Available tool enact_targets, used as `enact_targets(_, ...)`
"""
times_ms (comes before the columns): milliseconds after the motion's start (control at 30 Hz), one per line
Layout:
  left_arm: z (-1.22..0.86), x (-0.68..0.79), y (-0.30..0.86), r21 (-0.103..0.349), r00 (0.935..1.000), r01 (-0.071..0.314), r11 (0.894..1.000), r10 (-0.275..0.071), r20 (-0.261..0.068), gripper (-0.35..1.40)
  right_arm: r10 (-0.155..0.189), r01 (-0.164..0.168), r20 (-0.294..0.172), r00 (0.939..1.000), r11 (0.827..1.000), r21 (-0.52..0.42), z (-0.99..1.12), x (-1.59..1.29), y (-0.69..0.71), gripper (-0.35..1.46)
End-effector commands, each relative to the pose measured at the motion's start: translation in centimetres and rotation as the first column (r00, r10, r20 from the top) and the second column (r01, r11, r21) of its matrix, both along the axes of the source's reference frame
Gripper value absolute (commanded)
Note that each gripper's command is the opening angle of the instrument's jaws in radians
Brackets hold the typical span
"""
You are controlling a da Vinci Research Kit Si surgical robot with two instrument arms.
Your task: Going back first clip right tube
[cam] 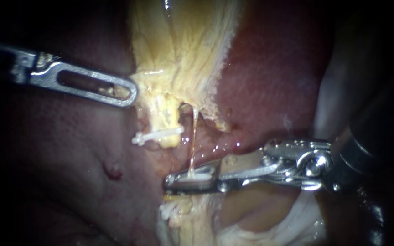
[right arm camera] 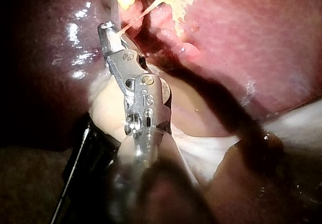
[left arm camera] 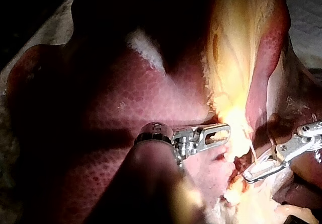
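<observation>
- L instrument [cam: 132,94]: shaft enters from the left. Slotted jaws are narrow and clamped on the edge of the yellow tissue [cam: 183,45]; bits of tissue show thru the slot.
- Yellow tissue hangs down the middle over the liver [cam: 274,82], fibrous and pale, w/ a ragged right edge.
- Left tube [cam: 167,120]: thick yellowish stump under the yellow tissue, just below the L instrument's tip.
- Other clip [cam: 156,135]: white, lies crosswise on the left tube near its lower end, one end sticking out to the left.
- Right tube [cam: 193,136]: thin, amber, thread-like. Runs straight down from the yellow tissue, just right of the left tube, and its lower end goes into the R instrument's jaws.
- R instrument [cam: 169,181]: shaft comes in from the right and lies nearly level, w/ its tip pointing left, below both tubes.
- Its jaws are narrow, closed on a white clip [cam: 199,175] that fills the gap btwn them.
- The clip sits at the bottom end of the right tube, where tube and jaws meet. It is lower than the other clip and well apart from the L instrument.
- R wrist view: same thin tube runs taut from the jaw tip up to the yellow tissue.
- Liver surface is wet and glossy around the tubes, w/ a small red spot down-left of the other clip.
</observation>
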State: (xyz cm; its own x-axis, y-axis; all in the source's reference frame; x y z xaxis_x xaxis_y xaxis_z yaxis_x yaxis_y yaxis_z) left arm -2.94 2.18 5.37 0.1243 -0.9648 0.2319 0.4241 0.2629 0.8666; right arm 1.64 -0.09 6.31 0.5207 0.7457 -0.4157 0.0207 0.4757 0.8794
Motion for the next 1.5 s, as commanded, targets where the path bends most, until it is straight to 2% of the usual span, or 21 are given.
enact_targets(33,0.01,0.00,0.00,0.000,1.0000,0.000,1.000,0.000,0.000,-0.35,-0.001,0.001,-0.001,1.0000,1.000,0.000,0.01,0.00,-0.01,-0.35)
enact_targets(167,0.01,0.00,0.00,0.000,1.0000,0.000,1.000,0.000,0.000,-0.35,-0.002,0.002,-0.004,1.0000,1.000,0.000,0.04,0.00,-0.03,-0.35)
enact_targets(233,0.01,0.00,0.00,0.000,1.0000,0.000,1.000,0.000,0.000,-0.35,0.009,-0.009,-0.027,0.9996,1.000,0.006,0.06,0.01,-0.04,0.03)
enact_targets(300,0.01,0.00,0.00,0.000,1.0000,0.000,1.000,0.000,0.000,-0.35,0.040,-0.041,-0.033,0.9986,0.999,0.000,0.09,0.04,-0.05,0.34)
enact_targets(367,0.01,0.00,0.00,0.000,1.0000,0.000,1.000,0.000,0.000,-0.35,0.047,-0.047,-0.030,0.9984,0.999,-0.003,0.12,0.08,-0.04,0.42)
enact_targets(467,0.01,0.00,0.00,0.000,1.0000,0.000,1.000,0.000,0.000,-0.35,0.047,-0.048,-0.037,0.9982,0.998,-0.029,0.16,0.11,-0.06,0.46)
enact_targets(567,0.01,0.00,0.00,0.001,1.0000,-0.002,1.000,0.002,0.002,-0.35,0.061,-0.067,-0.057,0.9965,0.991,-0.119,0.22,0.13,-0.06,0.48)
enact_targets(667,0.01,0.00,-0.01,0.001,1.0000,-0.002,1.000,0.002,0.001,-0.35,0.072,-0.085,-0.066,0.9952,0.975,-0.205,0.32,0.12,-0.04,0.49)
enact_targets(733,0.01,0.00,-0.01,0.001,1.0000,-0.002,1.000,0.002,0.001,-0.35,0.066,-0.085,-0.079,0.9947,0.958,-0.273,0.40,0.10,-0.02,0.49)
enact_targets(967,0.01,0.00,-0.01,0.000,1.0000,-0.002,1.000,0.002,0.001,-0.35,0.047,-0.083,-0.104,0.9935,0.921,-0.381,0.57,-0.11,0.06,0.49)
enact_targets(1100,0.01,0.01,-0.01,0.000,1.0000,-0.003,1.000,0.003,0.002,-0.35,0.028,-0.079,-0.121,0.9922,0.894,-0.440,0.51,-0.30,0.09,0.49)
enact_targets(1267,0.01,0.01,-0.01,0.000,1.0000,-0.003,1.000,0.003,0.002,-0.35,0.011,-0.074,-0.132,0.9912,0.872,-0.484,0.36,-0.60,0.23,0.50)
enact_targets(1500,0.01,0.01,-0.01,0.000,1.0000,-0.003,1.000,0.003,0.002,-0.35,0.018,-0.086,-0.137,0.9904,0.859,-0.505,0.15,-0.97,0.50,0.50)
